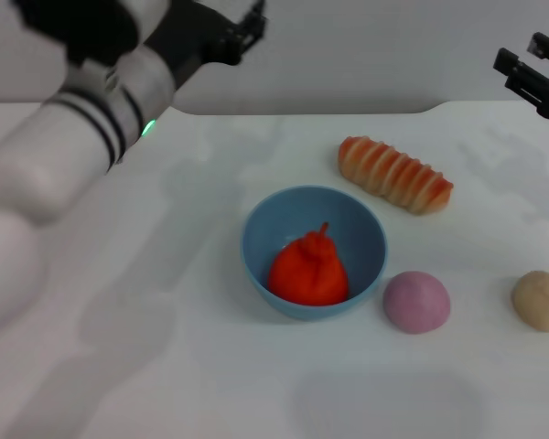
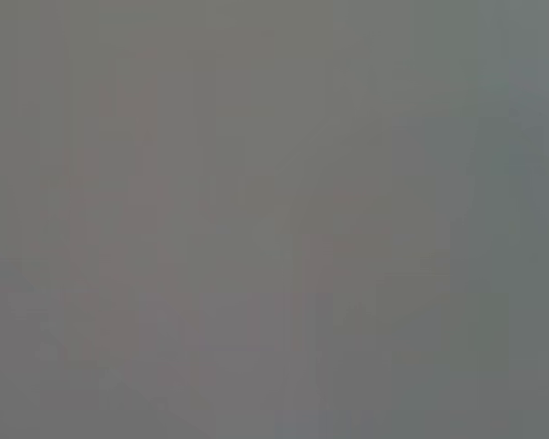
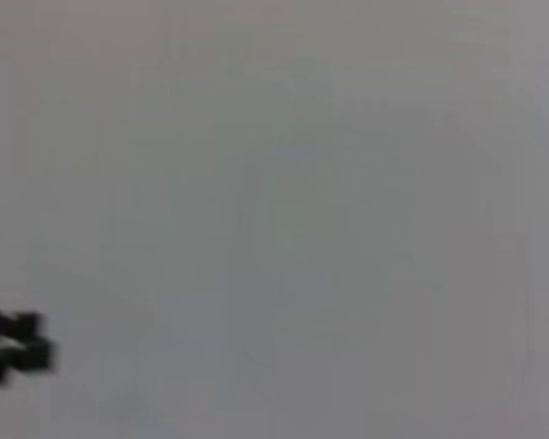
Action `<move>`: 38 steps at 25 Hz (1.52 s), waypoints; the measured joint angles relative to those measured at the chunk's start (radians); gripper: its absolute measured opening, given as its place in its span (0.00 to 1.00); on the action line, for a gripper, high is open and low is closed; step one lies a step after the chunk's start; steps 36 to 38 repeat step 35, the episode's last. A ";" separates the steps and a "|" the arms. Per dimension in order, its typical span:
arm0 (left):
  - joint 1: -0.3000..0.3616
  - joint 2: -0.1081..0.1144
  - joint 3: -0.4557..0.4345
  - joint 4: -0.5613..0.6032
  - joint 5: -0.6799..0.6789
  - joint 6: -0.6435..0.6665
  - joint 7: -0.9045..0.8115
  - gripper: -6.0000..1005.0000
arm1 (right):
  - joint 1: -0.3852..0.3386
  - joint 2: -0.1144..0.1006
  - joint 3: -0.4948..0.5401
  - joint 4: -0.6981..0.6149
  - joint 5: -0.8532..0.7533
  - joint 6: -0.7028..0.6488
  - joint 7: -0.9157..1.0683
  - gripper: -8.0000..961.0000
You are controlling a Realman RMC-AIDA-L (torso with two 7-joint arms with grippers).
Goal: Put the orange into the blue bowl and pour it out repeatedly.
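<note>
the orange [image 1: 308, 271] sits inside the blue bowl [image 1: 256, 240].

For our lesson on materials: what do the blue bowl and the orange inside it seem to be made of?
The blue bowl looks like smooth moulded plastic: even colour, thin clean rim, soft sheen. The orange looks like matte toy material, perhaps foam or soft plastic: lumpy shape, uniform bright colour, no gloss. Neither can be confirmed by sight alone.

bright red-orange orange [image 1: 308, 271], light-blue blue bowl [image 1: 261, 233], bread loaf [image 1: 394, 174] striped orange and cream, pink ball [image 1: 416, 301], tan ball [image 1: 541, 299], white table [image 1: 165, 366], left arm [image 1: 82, 128] white with black bands and a green light, black grippers
</note>
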 joint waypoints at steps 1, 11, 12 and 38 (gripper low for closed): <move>0.025 -0.001 0.039 -0.025 0.000 -0.106 0.000 0.69 | 0.000 0.000 0.000 0.039 0.052 0.006 -0.076 0.59; 0.080 -0.008 0.359 -0.400 -0.185 -0.692 -0.072 0.69 | 0.011 0.000 -0.015 0.410 0.518 0.005 -0.677 0.59; 0.080 -0.008 0.396 -0.430 -0.211 -0.730 -0.083 0.69 | 0.011 0.000 -0.016 0.423 0.519 0.005 -0.677 0.59; 0.097 -0.008 0.511 -0.521 -0.285 -0.825 -0.116 0.81 | -0.011 0.008 -0.002 0.548 0.653 -0.068 -0.805 0.79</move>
